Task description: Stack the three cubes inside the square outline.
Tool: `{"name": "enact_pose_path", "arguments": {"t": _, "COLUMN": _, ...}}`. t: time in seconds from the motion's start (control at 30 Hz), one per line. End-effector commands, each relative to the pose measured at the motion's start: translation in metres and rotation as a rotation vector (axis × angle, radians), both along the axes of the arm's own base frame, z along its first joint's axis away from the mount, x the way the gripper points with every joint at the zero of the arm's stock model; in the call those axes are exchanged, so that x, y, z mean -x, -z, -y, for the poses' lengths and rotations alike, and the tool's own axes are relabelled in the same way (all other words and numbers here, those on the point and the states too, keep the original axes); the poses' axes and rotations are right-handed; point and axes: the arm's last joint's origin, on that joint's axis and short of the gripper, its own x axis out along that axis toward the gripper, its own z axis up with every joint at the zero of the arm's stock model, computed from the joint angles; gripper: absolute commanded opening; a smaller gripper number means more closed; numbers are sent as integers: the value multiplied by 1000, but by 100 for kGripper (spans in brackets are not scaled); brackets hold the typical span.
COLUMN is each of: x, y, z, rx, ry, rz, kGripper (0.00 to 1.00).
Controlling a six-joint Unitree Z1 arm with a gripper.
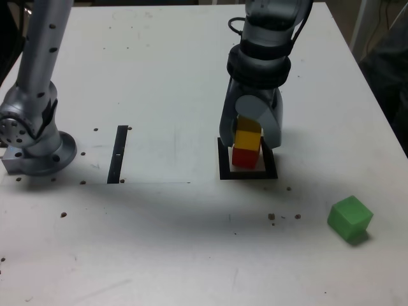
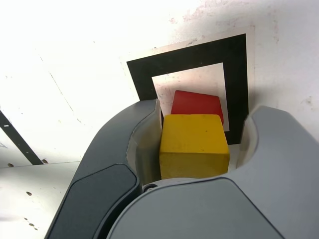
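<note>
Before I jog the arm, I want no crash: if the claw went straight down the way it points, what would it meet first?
Probably the small yellow cube between its jaws, resting on the red cube inside the black square outline.

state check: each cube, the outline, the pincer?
red cube: inside the square outline, bottom of the stack.
yellow cube: on top of the red cube, between the pincer's jaws.
green cube: loose on the table, apart from the stack, toward the exterior view's right.
square outline: occupied by the two-cube stack.
pincer: around the yellow cube; grip or release unclear.
</note>
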Motion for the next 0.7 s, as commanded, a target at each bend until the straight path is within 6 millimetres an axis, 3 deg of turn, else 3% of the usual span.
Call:
{"name": "enact_pose_path", "arguments": {"t": 0.0, "x": 3, "y": -8, "z": -1, "rx": -6, "ry": 4, "rz": 15, "kGripper": 98}}
{"name": "enact_pose_path", "arguments": {"t": 0.43, "x": 32, "y": -51, "z": 5, "rx": -23, "ry": 26, "rz": 101, "kGripper": 99}}
{"name": "enact_pose_path", "arguments": {"t": 0.67, "x": 31, "y": -76, "z": 30, "rx": -24, "ry": 92, "rz": 178, "kGripper": 99}}
